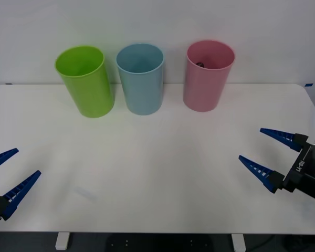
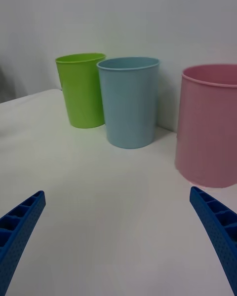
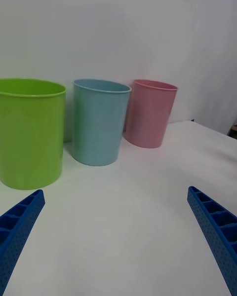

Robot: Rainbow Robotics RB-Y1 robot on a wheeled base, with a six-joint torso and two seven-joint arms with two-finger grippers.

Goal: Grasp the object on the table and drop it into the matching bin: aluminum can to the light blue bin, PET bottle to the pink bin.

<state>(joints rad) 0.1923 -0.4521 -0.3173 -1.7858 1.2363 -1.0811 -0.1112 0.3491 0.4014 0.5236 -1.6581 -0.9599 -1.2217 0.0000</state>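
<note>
The pink bin (image 1: 208,76) stands at the back right of the white table (image 1: 157,157), and the light blue bin (image 1: 141,79) stands in the middle of the row. A small dark spot (image 1: 199,64) shows inside the pink bin near its rim; I cannot tell what it is. The PET bottle is out of view. My right gripper (image 1: 251,143) hovers open and empty over the table's right side, facing the bins (image 2: 117,192). High over the front left, my left gripper (image 1: 28,161) is also open and empty (image 3: 116,191).
A lime green bin (image 1: 85,80) stands left of the light blue one, all three in a row along the table's far edge against a white wall. Bare tabletop stretches between the grippers and the bins.
</note>
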